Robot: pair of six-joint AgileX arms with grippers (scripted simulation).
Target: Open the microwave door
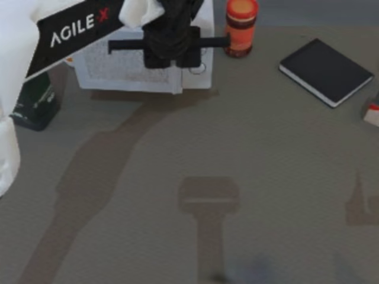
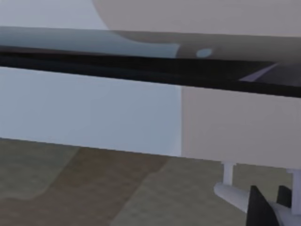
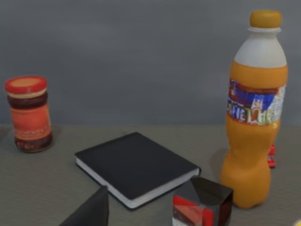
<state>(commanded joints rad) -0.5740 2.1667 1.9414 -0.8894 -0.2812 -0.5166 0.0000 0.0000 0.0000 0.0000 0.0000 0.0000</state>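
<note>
The microwave (image 1: 195,71) sits at the far edge of the desk (image 1: 237,165), left of centre, with the microwave door (image 1: 127,68) facing forward and looking shut or barely cracked. The left gripper (image 1: 172,53) hangs over the door's right side near the handle (image 2: 244,197); whether its jaws are spread or pinching cannot be told. To do this step well, the grip should probably sit squarely on the handle and pull in an arc about the left hinge, clear of the orange jar (image 1: 241,26). The right arm is parked out of the top view.
</note>
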